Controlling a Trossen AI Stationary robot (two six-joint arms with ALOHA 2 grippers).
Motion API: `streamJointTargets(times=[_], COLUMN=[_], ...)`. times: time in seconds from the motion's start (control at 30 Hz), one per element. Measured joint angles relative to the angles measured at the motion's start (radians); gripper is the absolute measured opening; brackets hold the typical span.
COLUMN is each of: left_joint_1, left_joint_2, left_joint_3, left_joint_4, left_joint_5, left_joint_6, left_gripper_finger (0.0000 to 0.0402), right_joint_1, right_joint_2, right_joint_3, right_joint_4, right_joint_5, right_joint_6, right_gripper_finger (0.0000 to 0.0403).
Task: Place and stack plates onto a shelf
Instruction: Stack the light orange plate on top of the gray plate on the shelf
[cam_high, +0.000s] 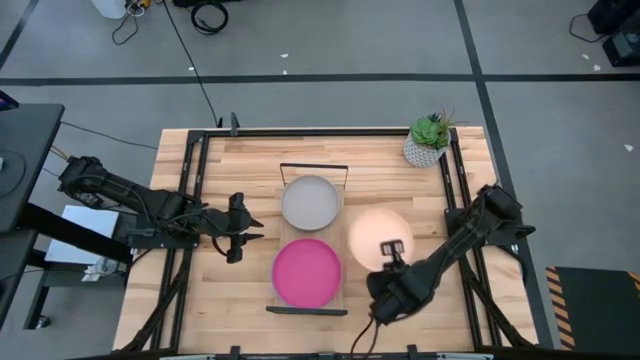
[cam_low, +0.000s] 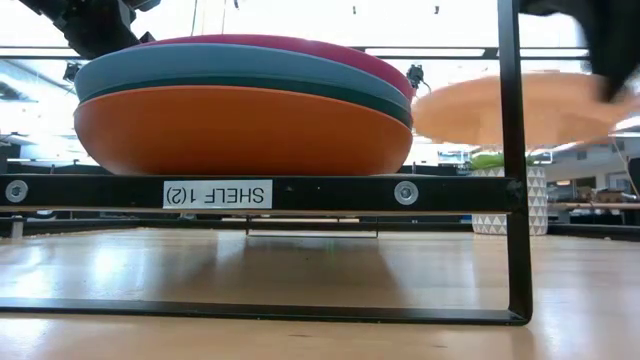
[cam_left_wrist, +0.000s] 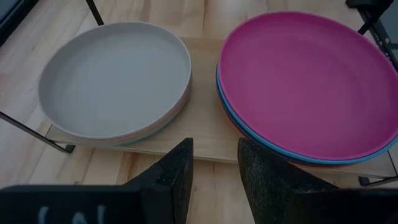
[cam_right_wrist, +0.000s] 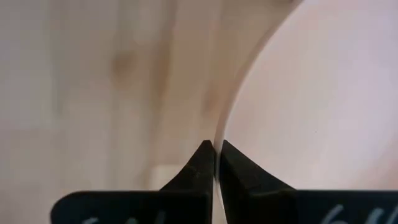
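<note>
R gripper (cam_high: 389, 262) is clamped on the rim of the peach-cream plate (cam_high: 379, 235), fingers (cam_right_wrist: 204, 163) pinched tight on its edge. In the low view the plate looks lifted off the tabletop (cam_high: 250, 160), tho that's hard to confirm. It sits at 3 o'clock of the shelf (cam_high: 346, 236). On the shelf: magenta plate (cam_high: 307, 272) tops the 6 o'clock stack, greyish white plate (cam_high: 310, 201) tops the 12 o'clock one. L gripper (cam_high: 240, 228) waits at 9 o'clock, fingers apart. Potted plant (cam_high: 428, 139) sits at the 1 o'clock corner.
</note>
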Motion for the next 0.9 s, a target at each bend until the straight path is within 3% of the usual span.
streamJointTargets(times=[0.23, 0.43, 0.53, 0.9], left_joint_1=[0.0, 0.0, 0.0, 0.0], left_joint_2=[0.0, 0.0, 0.0, 0.0], left_joint_3=[0.0, 0.0, 0.0, 0.0], left_joint_4=[0.001, 0.001, 0.002, 0.003], left_joint_5=[-0.003, -0.005, -0.016, -0.041], left_joint_6=[-0.003, -0.003, -0.004, -0.049], left_gripper_finger=[0.0133, 0.0133, 0.0133, 0.0133], right_joint_1=[-0.078, -0.185, -0.259, -0.508], right_joint_2=[-0.001, -0.001, -0.001, 0.001], right_joint_3=[0.059, 0.058, 0.059, 0.059], right_joint_4=[0.016, 0.101, 0.148, 0.416], right_joint_5=[0.176, 0.218, 0.206, 0.001], right_joint_6=[-0.571, -0.944, -1.046, -1.374], right_gripper_finger=[0.0017, 0.0015, 0.0014, 0.0014])
